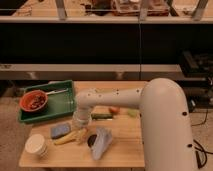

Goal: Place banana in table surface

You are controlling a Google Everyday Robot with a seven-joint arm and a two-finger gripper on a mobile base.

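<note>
The yellow banana [70,136] lies on the light wooden table surface [125,145], near its front left, next to the blue-grey sponge [60,130]. My white arm reaches from the right across the table. My gripper [80,127] points down directly over the banana's right end. I cannot tell whether it touches the banana.
A green tray [57,102] with a red bowl [34,100] sits at the back left. A white cup [36,145] stands at the front left. A grey pouch [102,142], a dark green stick [102,116], an orange fruit [114,110] and a pale green item [132,113] lie nearby.
</note>
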